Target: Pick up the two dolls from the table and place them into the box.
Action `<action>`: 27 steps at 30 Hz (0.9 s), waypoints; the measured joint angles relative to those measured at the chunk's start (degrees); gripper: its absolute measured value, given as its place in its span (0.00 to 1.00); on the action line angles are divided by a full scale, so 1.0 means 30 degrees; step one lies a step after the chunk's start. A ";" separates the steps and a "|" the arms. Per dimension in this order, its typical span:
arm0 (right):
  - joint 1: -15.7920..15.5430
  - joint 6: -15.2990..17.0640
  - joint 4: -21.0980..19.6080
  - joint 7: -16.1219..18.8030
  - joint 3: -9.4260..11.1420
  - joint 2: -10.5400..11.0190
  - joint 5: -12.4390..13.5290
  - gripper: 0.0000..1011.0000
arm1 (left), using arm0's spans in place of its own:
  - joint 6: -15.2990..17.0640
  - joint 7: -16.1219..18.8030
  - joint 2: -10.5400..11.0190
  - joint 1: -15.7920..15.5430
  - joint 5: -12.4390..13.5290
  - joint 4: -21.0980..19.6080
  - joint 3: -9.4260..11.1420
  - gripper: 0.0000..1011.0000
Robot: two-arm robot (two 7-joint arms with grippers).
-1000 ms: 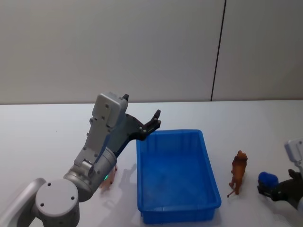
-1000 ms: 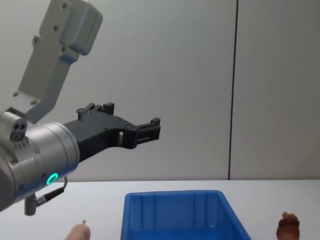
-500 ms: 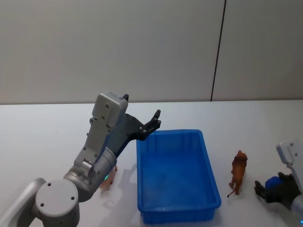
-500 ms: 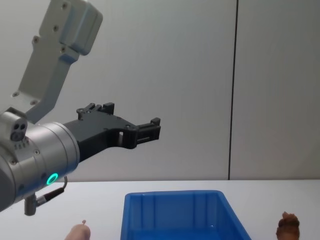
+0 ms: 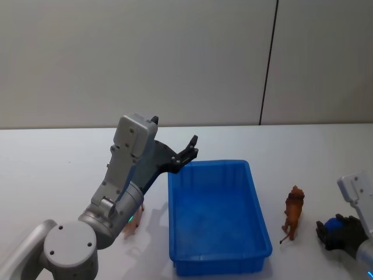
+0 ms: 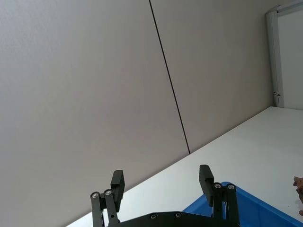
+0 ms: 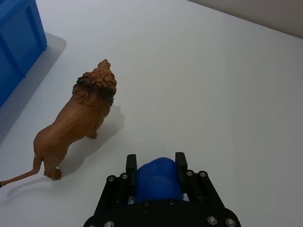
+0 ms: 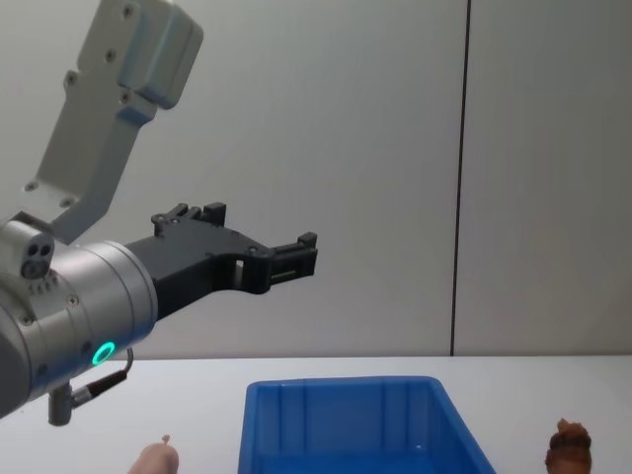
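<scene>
The reddish-brown doll [image 5: 294,213], shaped like a lion, stands on the white table [image 5: 58,163] just right of the blue box [image 5: 256,248]; it also appears as doll [image 7: 80,118] and doll [image 8: 570,444]. The peach-pink doll [image 8: 156,457] lies left of the box [image 8: 341,420], mostly hidden behind my left arm. My left gripper [image 5: 193,147] hangs open and empty in the air above the box's far left corner, seen as gripper [image 6: 162,179] and gripper [image 8: 304,255]. My right gripper [image 5: 327,232] sits low, right of the lion, shut on a small blue rounded object [image 7: 158,182].
The box [image 7: 19,28] looks empty inside. A grey wall with a dark vertical seam [image 5: 268,64] stands behind the table. Bare tabletop lies around the lion and in front of my right gripper [image 7: 156,163].
My right gripper has shifted slightly near the table's right front, and has closed on the blue object. The left arm, the box and both dolls have not moved.
</scene>
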 joint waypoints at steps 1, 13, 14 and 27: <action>0.0013 -0.0001 0.0020 0.0016 -0.0004 -0.0008 -0.0012 0.47 | 0.0000 0.0000 -0.0001 -0.0001 0.0000 0.0001 -0.0001 0.99; 0.0011 -0.0493 -0.0481 -0.0051 0.0214 0.0007 0.0411 0.39 | 0.0000 0.0000 0.0000 -0.0001 0.0000 0.0001 0.0000 0.99; 0.0010 -0.0558 -0.0565 -0.0062 0.0243 0.0012 0.0469 0.39 | 0.0000 0.0000 0.0000 -0.0001 0.0000 0.0001 -0.0001 0.99; 0.0056 -0.1680 -0.2569 -0.0096 0.0681 0.0068 0.1556 0.31 | 0.0000 -0.0001 0.0001 -0.0001 0.0000 0.0000 -0.0001 0.99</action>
